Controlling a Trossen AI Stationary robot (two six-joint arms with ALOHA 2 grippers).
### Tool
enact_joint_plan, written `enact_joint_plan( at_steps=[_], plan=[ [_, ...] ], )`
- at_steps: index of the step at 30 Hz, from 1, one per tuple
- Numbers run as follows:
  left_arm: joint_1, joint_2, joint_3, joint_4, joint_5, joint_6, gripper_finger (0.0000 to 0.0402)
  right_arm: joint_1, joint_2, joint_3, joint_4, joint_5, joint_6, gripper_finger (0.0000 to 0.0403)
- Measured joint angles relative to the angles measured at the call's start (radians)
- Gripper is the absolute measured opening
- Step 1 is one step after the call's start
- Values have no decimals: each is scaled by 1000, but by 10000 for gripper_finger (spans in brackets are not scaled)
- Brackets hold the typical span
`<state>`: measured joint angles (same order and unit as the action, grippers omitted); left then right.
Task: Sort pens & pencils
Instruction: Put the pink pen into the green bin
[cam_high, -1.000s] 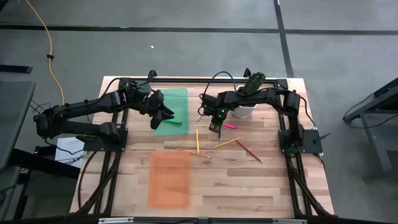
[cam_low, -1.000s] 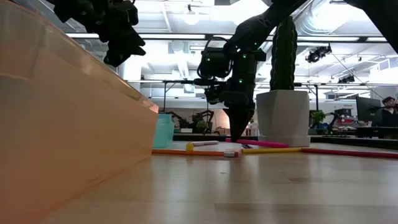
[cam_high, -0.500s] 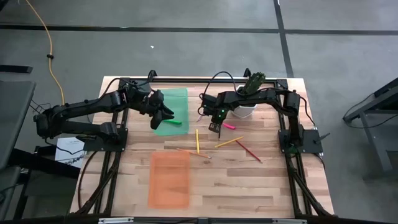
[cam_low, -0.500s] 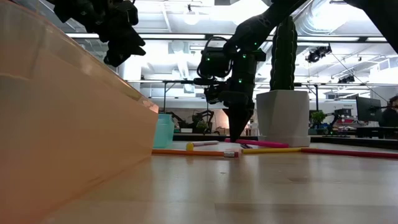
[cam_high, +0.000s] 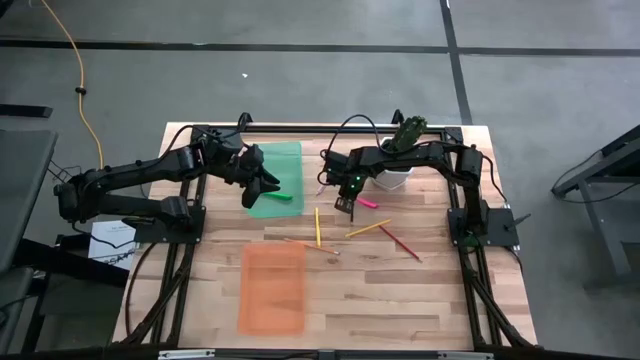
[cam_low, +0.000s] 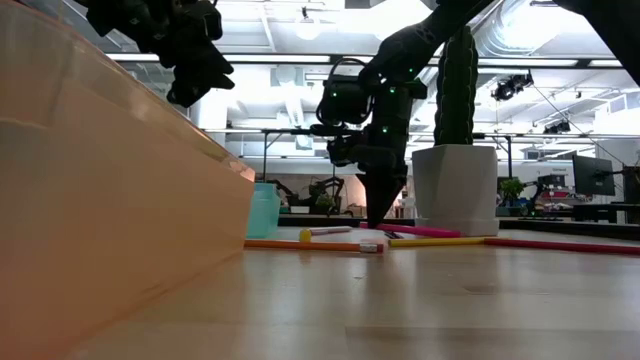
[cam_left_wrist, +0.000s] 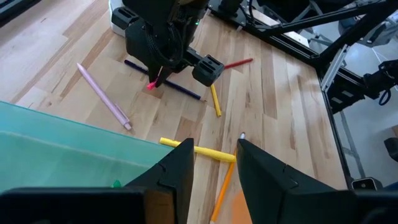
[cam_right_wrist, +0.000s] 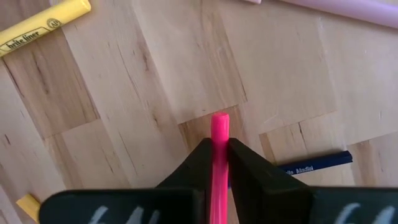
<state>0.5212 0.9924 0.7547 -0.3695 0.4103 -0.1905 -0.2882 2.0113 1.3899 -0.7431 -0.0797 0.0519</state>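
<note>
My right gripper (cam_high: 345, 207) stands near the table's middle, shut on the magenta pen (cam_high: 368, 202). My left gripper (cam_left_wrist: 214, 168) hangs open above the green tray (cam_high: 275, 170) and touches nothing. The green pen (cam_high: 283, 197) lies in that tray. On the wood lie the yellow pen (cam_high: 318, 225), the pale pink pen (cam_left_wrist: 102, 96), the yellow-orange pencil (cam_high: 368, 228), the red pencil (cam_high: 400, 243), the orange pencil (cam_high: 305, 243) and the dark pencil (cam_right_wrist: 317, 163). My right gripper pinches the magenta pen between its two fingers near one end (cam_right_wrist: 219, 134); a short stub of that end sticks out past the fingertips (cam_right_wrist: 239, 162). The fingers come from above, pointing down, across the pen. The pen (cam_low: 420, 230) lies low and nearly level, running toward the pot.
The orange tray (cam_high: 272, 288) sits near the table's near edge, left of the middle. A white pot with a cactus (cam_high: 400, 170) stands at the far side, close behind my right arm. Bare wood lies to the right of the orange tray.
My right gripper, still shut on the magenta pen, has stayed where it was. The other pens and pencils lie where they were.
</note>
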Motion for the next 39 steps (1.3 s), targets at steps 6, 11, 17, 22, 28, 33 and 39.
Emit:
enact_joint_plan(
  at_steps=[6, 11, 17, 22, 28, 33, 39],
  plan=[
    [0, 0, 0, 1, 0, 6, 110, 0, 0, 3, -3, -12, 19, 28],
    [0, 0, 0, 9, 0, 19, 111, 0, 0, 41, -13, -19, 19, 28],
    [0, 0, 0, 10, 0, 27, 111, 0, 0, 118, -32, -20, 17, 28],
    [0, 0, 0, 21, 0, 31, 111, 0, 0, 196, -52, -20, 15, 28],
    [0, 0, 0, 36, -2, 64, 111, 0, 0, 287, -65, -19, 18, 28],
    [0, 0, 0, 37, -2, 87, 111, 0, 0, 363, -86, -30, 28, 28],
    [0, 0, 0, 90, -10, 114, 111, 0, 0, 462, -113, -39, 44, 28]
  ],
)
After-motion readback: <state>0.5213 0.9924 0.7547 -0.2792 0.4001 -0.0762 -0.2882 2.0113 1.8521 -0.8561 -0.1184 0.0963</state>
